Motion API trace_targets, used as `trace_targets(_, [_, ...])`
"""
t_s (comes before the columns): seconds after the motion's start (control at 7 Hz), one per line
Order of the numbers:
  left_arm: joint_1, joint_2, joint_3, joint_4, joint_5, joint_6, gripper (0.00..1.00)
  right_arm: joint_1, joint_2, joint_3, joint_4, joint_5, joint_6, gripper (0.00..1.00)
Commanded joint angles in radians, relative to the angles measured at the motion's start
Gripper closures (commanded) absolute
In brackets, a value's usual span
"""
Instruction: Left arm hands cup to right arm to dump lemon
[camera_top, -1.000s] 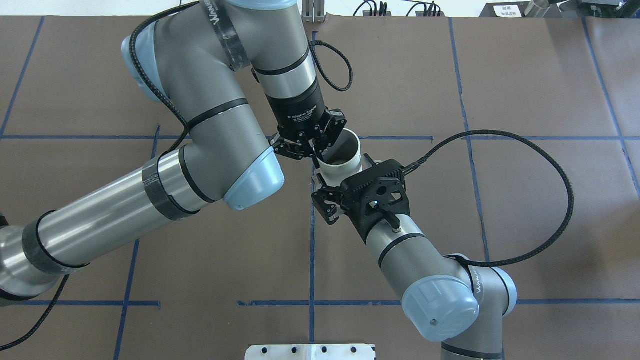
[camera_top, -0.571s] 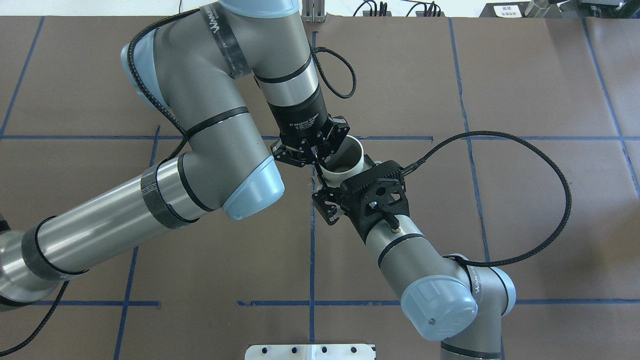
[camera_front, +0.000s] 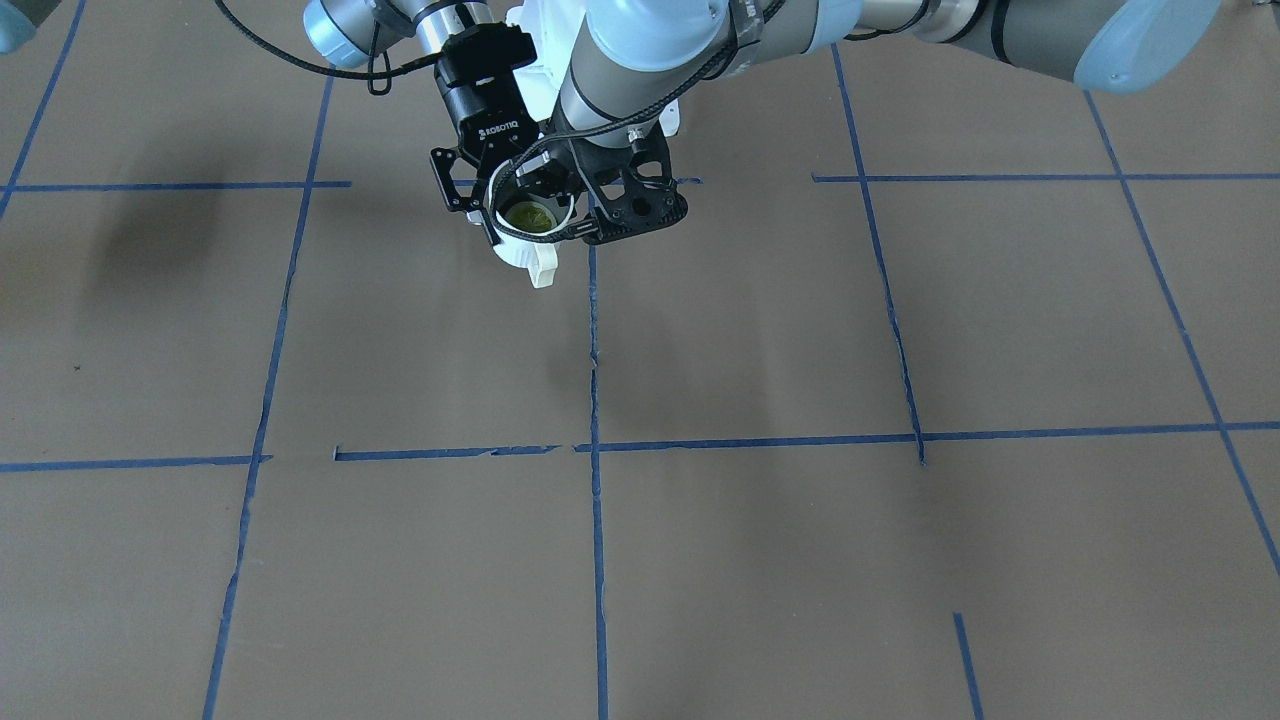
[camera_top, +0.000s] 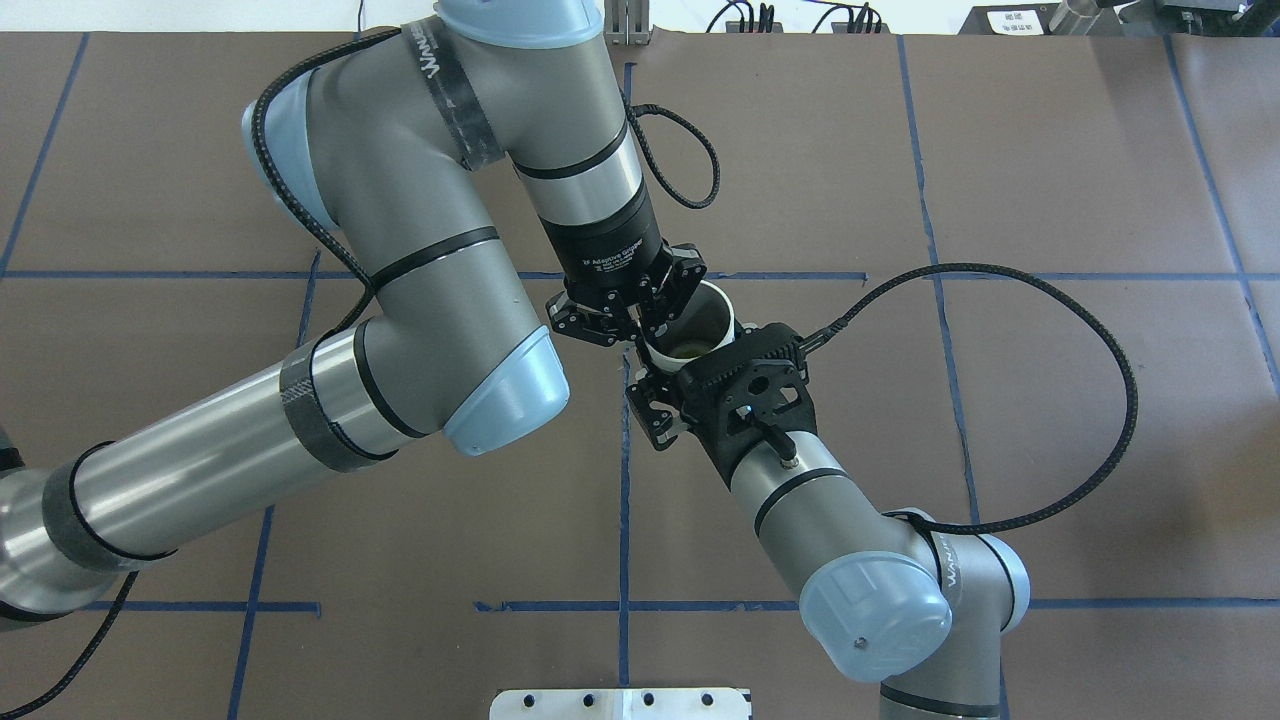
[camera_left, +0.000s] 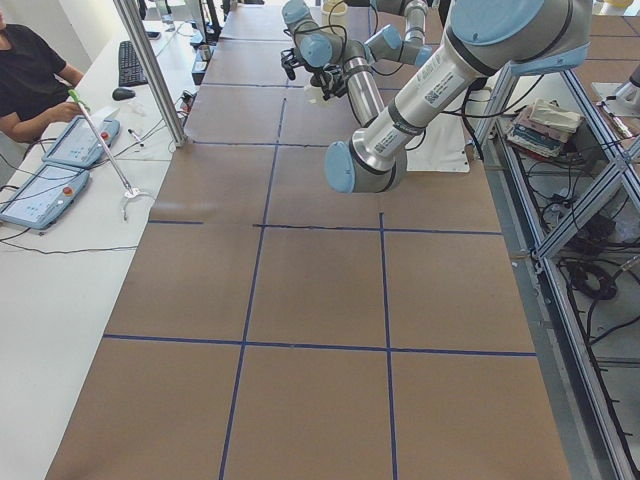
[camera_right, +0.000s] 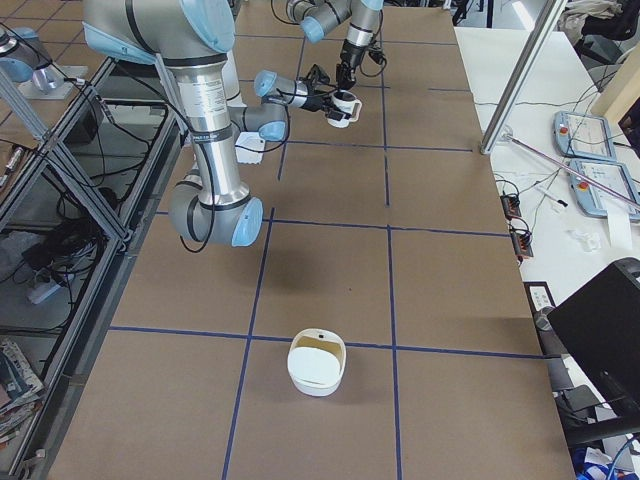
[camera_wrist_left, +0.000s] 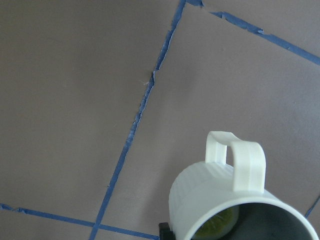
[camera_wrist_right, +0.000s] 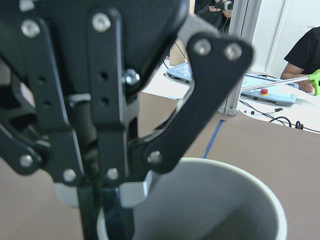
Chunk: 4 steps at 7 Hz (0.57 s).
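Since a second ago, the left arm (camera_top: 420, 330) is bringing the cup (camera_top: 702, 318) nearer to the right arm (camera_top: 830, 520), so that in the overhead view the cup's near side is slipping under that arm's black wrist mount; the right arm is hardly shifting. Both arms are meeting above the brown counter (camera_top: 1000, 420), with the cup hanging in the air. The left pincer (camera_top: 640, 328) is pointing down and pinching the cup's wall at the rim, one fingertip inside and one outside, clamped on it. The lemon (camera_front: 528, 217) is lying in the bottom of the cup, and the handle (camera_wrist_left: 235, 160) is pointing toward the operators' side. The right pincer (camera_top: 692, 352) is reaching in level from the side, spread wide, its jaws appearing to stand either side of the cup's body; whether its pads are touching the cup is not showing.

The hand-over is under way, seemingly just short of the second grip. Next, the right pincer is needing to close firmly on the body before the left one is letting go and lifting clear, with the cup kept upright so the lemon is staying inside. A white tub (camera_right: 315, 382) is standing well apart, toward the robot's right end of the counter, and is a likely place for the dumping.
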Motion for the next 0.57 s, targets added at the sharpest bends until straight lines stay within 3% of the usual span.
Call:
trace_targets(0.0, [0.001,0.005,-0.017,-0.001,-0.01,-0.001,0.53,0.0,-0.003,-0.007,0.0,-0.003,-0.006,0.59])
trace_targets(0.14, [0.001,0.031,-0.056,-0.012,-0.008,-0.001,0.14,0.0,-0.003,-0.007,0.0,-0.003,-0.01,0.64])
trace_targets(0.29, [-0.008,0.04,-0.101,-0.014,-0.007,-0.002,0.04,0.0,-0.003,-0.006,0.0,-0.003,-0.009,0.66])
trace_targets(0.43, [-0.045,0.04,-0.116,-0.014,-0.005,-0.001,0.03,0.005,-0.015,-0.004,0.001,-0.002,-0.009,0.68])
